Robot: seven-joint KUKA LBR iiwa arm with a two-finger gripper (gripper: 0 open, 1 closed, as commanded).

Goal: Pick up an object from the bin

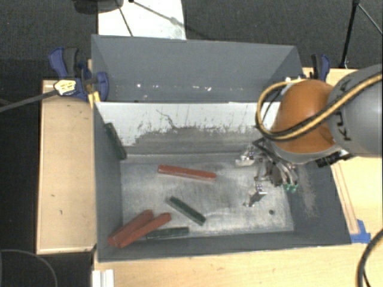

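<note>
The gripper (258, 191) hangs low in the right part of the grey metal bin (197, 70). Its metal tip is close above a bare, scuffed patch of the floor, roughly midway between the near and far walls. The arm comes in from the right, with a rounded orange cover (302, 115) at the wrist and yellow-and-black cables (281, 130) looped over it (both are parts of the robot, not things of the bin). Whether the gripper is open or closed cannot be told from this angle.

The loose things all lie on the floor to the gripper's left. Two are nearest. One is a long red-brown stick (187, 173), lying flat and running nearly left to right in the middle of the floor, a little farther back than the gripper's tip. The other is a short dark green stick (187, 210), lying aslant, nearer to the near wall. These two are apart from each other and apart from the gripper.

In the near left corner a pair of red-brown sticks (139, 228) lies side by side, touching along their length and slanting away toward the right. Just beside their right end, along the near wall, a second dark green stick (167, 234) lies flat. A third dark green stick (114, 141) leans against the left wall toward the far corner, well apart from the rest.
</note>
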